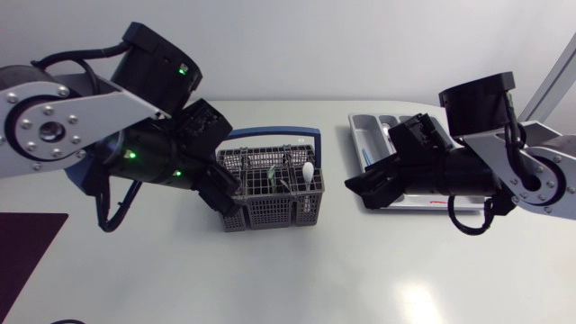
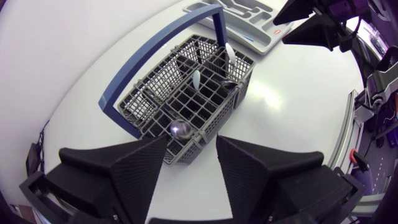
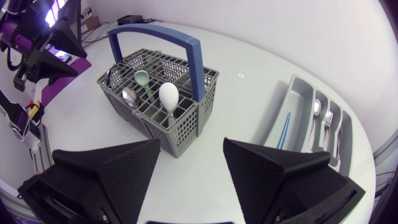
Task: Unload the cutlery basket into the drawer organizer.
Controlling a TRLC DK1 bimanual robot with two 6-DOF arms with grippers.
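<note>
Left wrist view: left gripper [image 2: 191, 149] spread wide and empty, grey mesh cutlery basket with blue handle [image 2: 186, 93] just ahead; a finger could catch its rim and tip it. Right gripper [image 3: 191, 152], likewise wide and empty, faces the basket, grey plastic drawer organizer [image 3: 301, 102] ahead to one side; both could collide.

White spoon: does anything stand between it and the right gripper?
Nothing visible stands between the right gripper and the white spoon's head. The blue handle rises close beside the spoon.
</note>
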